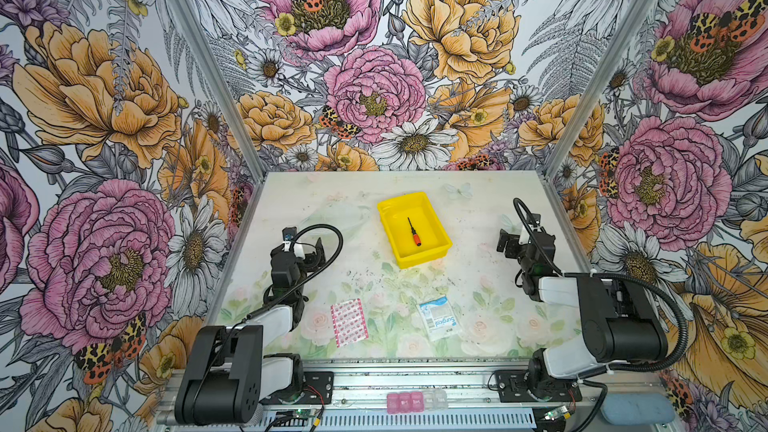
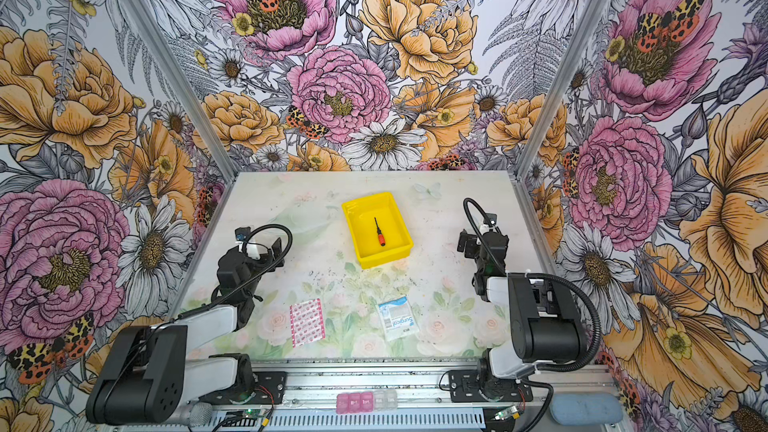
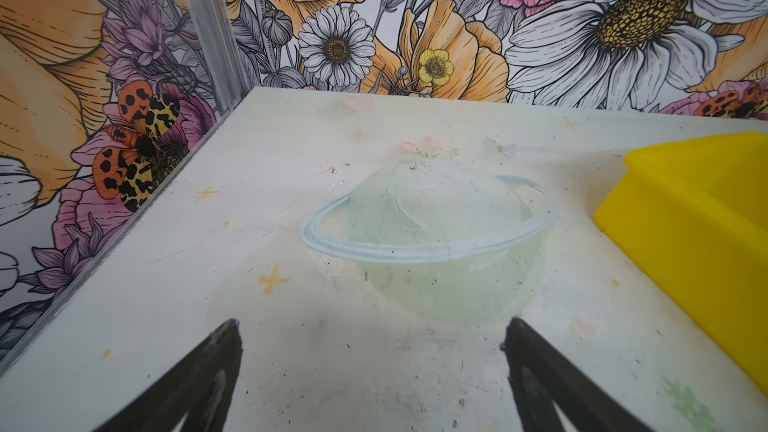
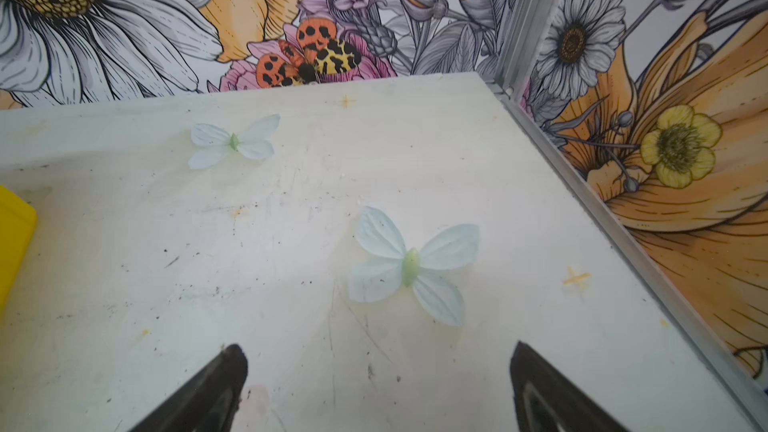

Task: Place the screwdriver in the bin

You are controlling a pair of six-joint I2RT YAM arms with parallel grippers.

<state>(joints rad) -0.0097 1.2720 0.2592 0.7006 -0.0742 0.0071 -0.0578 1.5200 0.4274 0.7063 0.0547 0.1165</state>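
while inside one bin (image 1: pixel 424 256), one screwdriver (image 1: pixel 414 232)

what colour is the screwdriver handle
The screwdriver handle is orange-red, clearest in a top view.

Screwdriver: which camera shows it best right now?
Both top views: the screwdriver lies whole in the bin, seen from above. The wrist views miss it, catching only part of the bin's yellow outside.

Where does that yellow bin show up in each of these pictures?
Top view: yellow bin midway across the table, towards the back, screwdriver inside.
Top view: yellow bin in the same spot.
Left wrist view: one corner and wall at the picture's edge.
Right wrist view: just a corner at the edge.
Shared landmark: the flowered back wall, in all four.
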